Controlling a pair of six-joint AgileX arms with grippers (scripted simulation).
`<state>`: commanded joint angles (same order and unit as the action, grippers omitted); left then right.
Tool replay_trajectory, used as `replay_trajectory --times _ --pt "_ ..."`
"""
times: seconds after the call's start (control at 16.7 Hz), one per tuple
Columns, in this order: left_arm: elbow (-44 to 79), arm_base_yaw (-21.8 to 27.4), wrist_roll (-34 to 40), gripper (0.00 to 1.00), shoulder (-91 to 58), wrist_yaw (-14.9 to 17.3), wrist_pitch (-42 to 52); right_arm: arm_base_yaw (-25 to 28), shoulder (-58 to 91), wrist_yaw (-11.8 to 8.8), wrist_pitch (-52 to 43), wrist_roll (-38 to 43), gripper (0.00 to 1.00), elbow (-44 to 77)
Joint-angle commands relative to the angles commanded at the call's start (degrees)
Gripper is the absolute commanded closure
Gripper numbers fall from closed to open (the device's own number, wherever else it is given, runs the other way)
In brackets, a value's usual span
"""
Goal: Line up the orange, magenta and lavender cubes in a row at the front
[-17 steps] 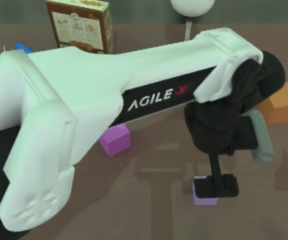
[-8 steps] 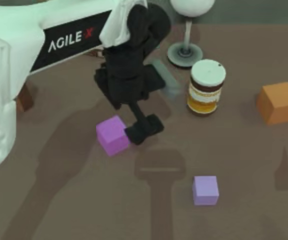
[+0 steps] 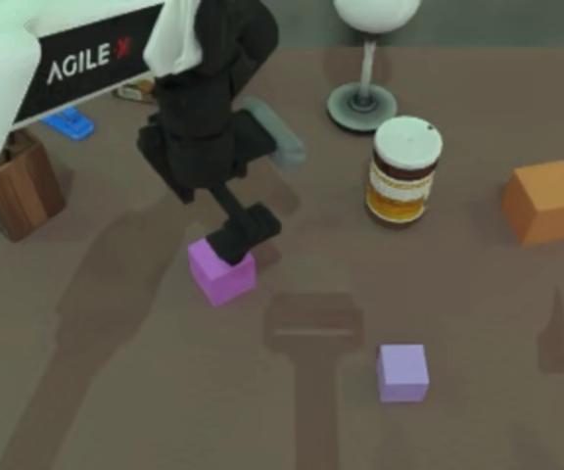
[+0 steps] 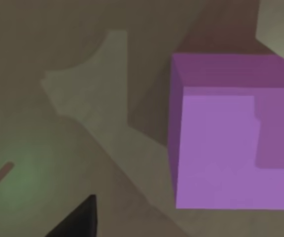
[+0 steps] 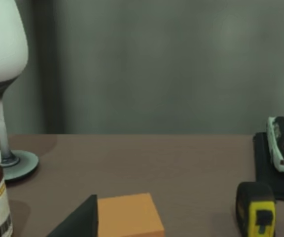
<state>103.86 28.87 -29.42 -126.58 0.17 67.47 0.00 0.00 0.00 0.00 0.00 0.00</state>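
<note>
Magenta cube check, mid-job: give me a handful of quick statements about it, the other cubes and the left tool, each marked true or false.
1. The left tool is over the magenta cube. True.
2. The lavender cube touches the magenta cube. False: they lie well apart, the lavender one nearer the front.
3. The orange cube sits at the table's right side, right of the jar. True.
4. The three cubes already form a row at the front. False: they are scattered.
5. The jar lies tipped on its side. False: it stands upright, white lid up.
</note>
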Motion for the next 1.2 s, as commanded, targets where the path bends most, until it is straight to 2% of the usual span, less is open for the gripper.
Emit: replay_trajectory --times 0.54,0.84,1.2 --pt "-10.2 -0.2 -0.1 0.0 -5.5 0.1 -16.0 0.0 0.0 0.0 0.0 0.0 0.0 0.0" --pt "-10.8 -0.2 -0.1 0.0 -5.9 0.1 -17.0 0.0 0.0 0.0 0.0 0.0 0.0 0.0" --pt "-10.8 -0.2 -0.1 0.45 -5.9 0.1 -17.0 0.0 0.0 0.0 0.0 0.0 0.0 0.0"
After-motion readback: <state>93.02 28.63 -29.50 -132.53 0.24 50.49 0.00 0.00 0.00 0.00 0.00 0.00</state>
